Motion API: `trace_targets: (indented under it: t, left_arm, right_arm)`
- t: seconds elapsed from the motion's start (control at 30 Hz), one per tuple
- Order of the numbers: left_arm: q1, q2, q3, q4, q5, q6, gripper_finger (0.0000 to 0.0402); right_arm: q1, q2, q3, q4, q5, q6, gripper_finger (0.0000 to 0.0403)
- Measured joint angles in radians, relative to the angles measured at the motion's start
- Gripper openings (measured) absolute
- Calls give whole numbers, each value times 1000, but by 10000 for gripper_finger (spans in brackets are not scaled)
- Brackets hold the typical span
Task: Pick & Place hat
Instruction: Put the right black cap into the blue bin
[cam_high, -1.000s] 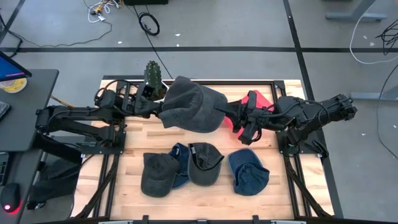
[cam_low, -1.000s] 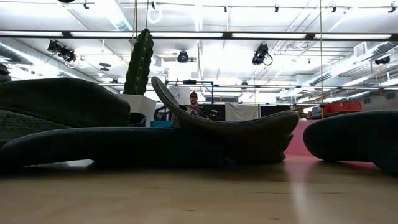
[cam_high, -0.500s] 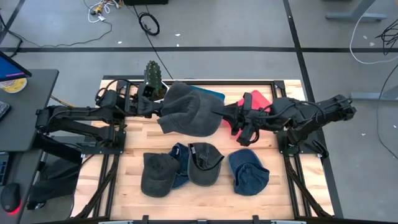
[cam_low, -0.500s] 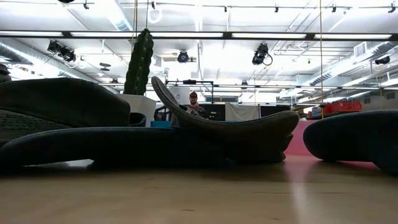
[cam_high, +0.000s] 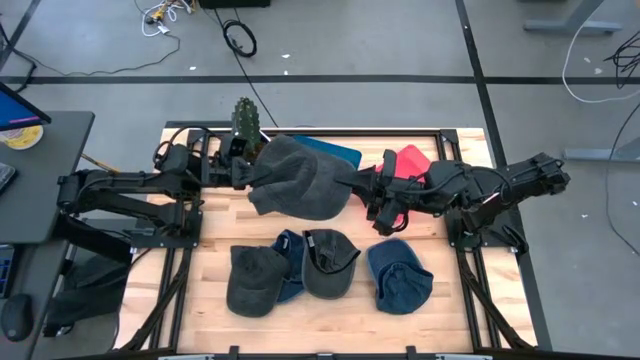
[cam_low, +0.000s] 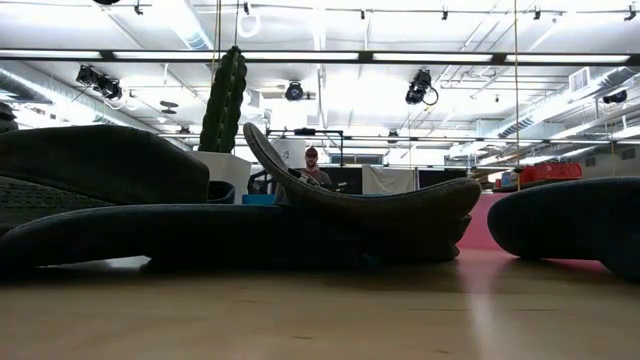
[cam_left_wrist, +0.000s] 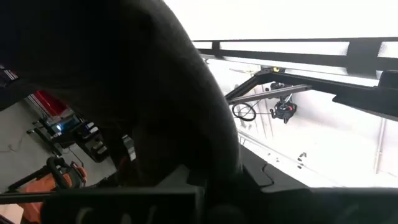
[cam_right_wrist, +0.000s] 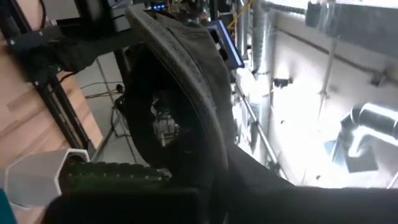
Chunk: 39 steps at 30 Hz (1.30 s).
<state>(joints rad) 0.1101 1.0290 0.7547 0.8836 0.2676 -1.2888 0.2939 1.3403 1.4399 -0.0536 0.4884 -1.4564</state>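
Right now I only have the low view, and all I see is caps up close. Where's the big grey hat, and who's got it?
Observer: The big grey hat is at the table's back middle, between both arms. The right gripper pinches its right edge.
Operator: And the left arm?
Observer: The left gripper is at the hat's left edge; it grips too.
Operator: Anything behind the right arm?
Observer: A red bin lies there, toward the table's back right.
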Motion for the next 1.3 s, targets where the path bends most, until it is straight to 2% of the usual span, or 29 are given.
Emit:
trace_targets:
  t: [0.2,0.37,0.47,0.6,0.8,0.93,1.1,1.3]
  left_arm:
    - [9,0,0,-8,-1,18,36]
    - [42,0,0,-10,3,58,36]
    - [60,0,1,-33,9,86,36]
    - [82,0,1,-56,18,127,36]
    - [103,27,1,-70,18,172,36]
    - [103,77,1,-70,32,130,36]
    - [103,160,1,-62,44,70,36]
    - [112,256,1,-59,38,71,36]
  right_arm:
    - [5,-21,0,-5,17,108,110]
    - [13,-50,0,-37,167,218,194]
    - [17,-71,0,-75,256,325,230]
    - [17,-99,0,-202,287,511,262]
    - [18,-138,0,-456,294,880,282]
    - [15,-155,0,-622,310,1118,281]
    - [0,-164,0,-825,313,1344,272]
    - [-7,-164,0,-990,306,1557,257]
